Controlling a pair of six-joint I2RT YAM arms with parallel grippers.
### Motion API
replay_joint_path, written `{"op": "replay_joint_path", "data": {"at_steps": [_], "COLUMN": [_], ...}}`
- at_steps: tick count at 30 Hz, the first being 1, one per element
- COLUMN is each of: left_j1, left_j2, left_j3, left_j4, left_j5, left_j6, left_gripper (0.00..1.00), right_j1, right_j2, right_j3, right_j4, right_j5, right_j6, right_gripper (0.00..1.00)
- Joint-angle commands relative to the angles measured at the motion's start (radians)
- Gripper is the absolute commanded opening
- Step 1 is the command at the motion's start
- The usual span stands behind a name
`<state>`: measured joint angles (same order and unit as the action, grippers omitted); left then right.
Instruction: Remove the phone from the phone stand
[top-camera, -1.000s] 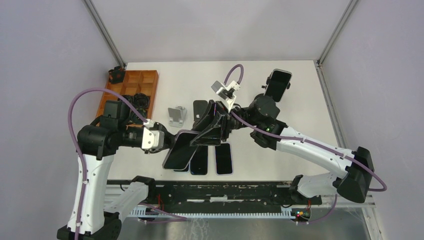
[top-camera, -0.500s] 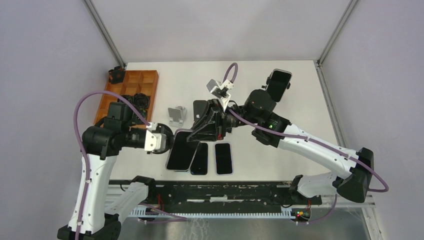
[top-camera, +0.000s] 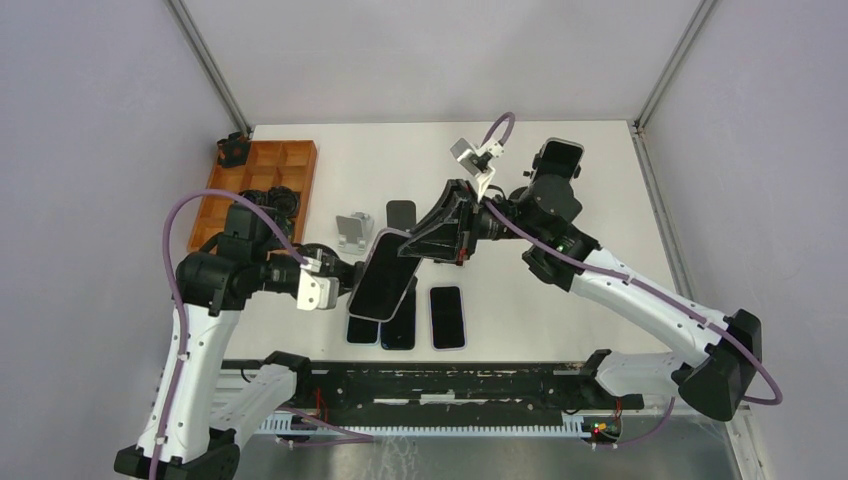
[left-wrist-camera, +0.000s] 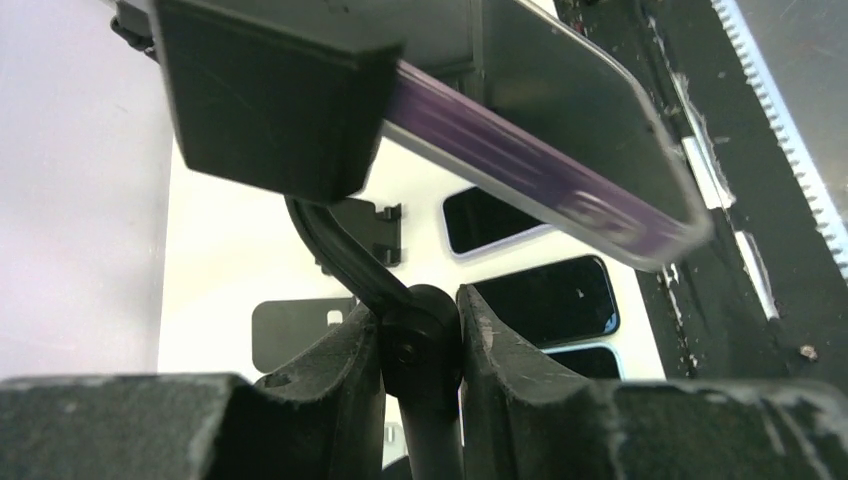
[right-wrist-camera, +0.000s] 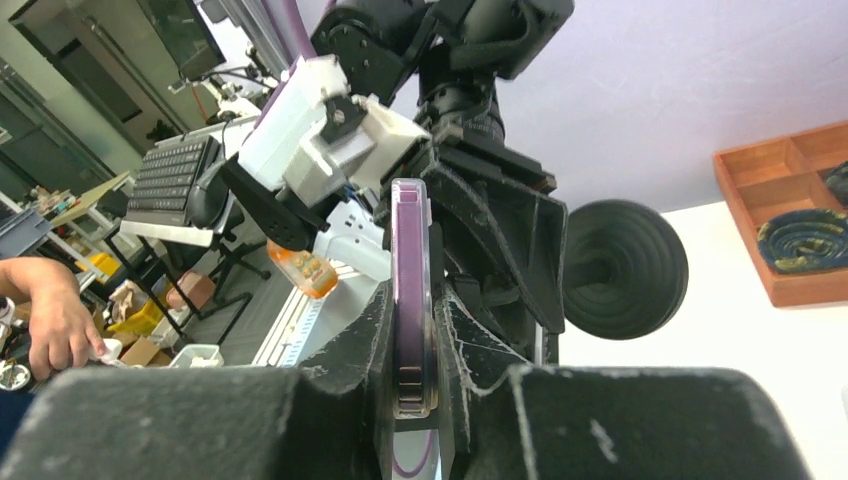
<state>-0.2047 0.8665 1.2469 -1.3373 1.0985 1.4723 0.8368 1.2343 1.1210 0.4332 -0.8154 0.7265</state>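
Note:
The purple-edged phone (top-camera: 383, 277) hangs tilted above the table, screen up. My right gripper (top-camera: 418, 244) is shut on its upper edge; the right wrist view shows the fingers (right-wrist-camera: 470, 340) pressed to both faces of the phone (right-wrist-camera: 410, 260). My left gripper (top-camera: 343, 277) is shut on the black phone stand. In the left wrist view the fingers (left-wrist-camera: 500, 340) clamp the stand's hinge joint (left-wrist-camera: 420, 335). The stand's holder block (left-wrist-camera: 270, 100) lies against the phone's back (left-wrist-camera: 540, 160). The stand's round base (right-wrist-camera: 625, 268) shows behind the phone.
A wooden tray (top-camera: 262, 180) sits at the back left. A silver stand (top-camera: 353, 230) stands beside it. Several dark phones lie flat on the table (top-camera: 447, 317). Another phone on a stand (top-camera: 556, 168) is at the back right, near the right arm.
The right gripper has shut on the phone's edge. The right arm has carried the phone toward the back of the table, and the left arm has moved only a little.

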Motion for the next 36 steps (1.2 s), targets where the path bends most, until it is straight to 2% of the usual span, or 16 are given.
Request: {"op": "replay_joint_path", "data": {"at_steps": [1, 8, 15, 17, 20, 24, 26, 30, 36], "left_j1": [0.004, 0.004, 0.004, 0.004, 0.004, 0.004, 0.004, 0.004, 0.004], "left_j2": [-0.048, -0.075, -0.072, -0.074, -0.076, -0.072, -0.066, -0.055, -0.049], "left_j3": [-0.034, -0.076, -0.060, -0.056, -0.041, -0.006, 0.008, 0.024, 0.036], "left_j4": [-0.128, -0.127, -0.128, -0.128, -0.128, -0.127, -0.128, -0.127, -0.127], "left_j5": [-0.119, -0.154, -0.150, -0.150, -0.141, -0.115, -0.097, -0.083, -0.085], "left_j6": [0.121, 0.157, 0.148, 0.145, 0.131, 0.106, 0.096, 0.086, 0.082], "left_gripper": [0.02, 0.02, 0.02, 0.02, 0.02, 0.02, 0.02, 0.02, 0.02], "right_j1": [-0.091, -0.116, -0.229, -0.259, -0.305, -0.348, -0.347, -0.348, -0.347], "right_j2": [-0.111, -0.122, -0.161, -0.168, -0.158, -0.142, -0.166, -0.203, -0.094], "right_j3": [0.042, 0.075, 0.113, 0.140, 0.164, 0.082, -0.002, -0.125, -0.199], "right_j4": [0.341, 0.325, 0.182, 0.024, -0.332, -0.707, -0.786, -0.870, -1.008], "right_j5": [0.091, 0.084, 0.058, 0.059, 0.060, 0.050, 0.094, 0.243, 0.306], "right_j6": [0.101, 0.117, 0.105, 0.041, -0.106, -0.305, -0.402, -0.495, -0.607], "right_gripper": [0.00, 0.00, 0.00, 0.00, 0.00, 0.00, 0.00, 0.00, 0.00]}}
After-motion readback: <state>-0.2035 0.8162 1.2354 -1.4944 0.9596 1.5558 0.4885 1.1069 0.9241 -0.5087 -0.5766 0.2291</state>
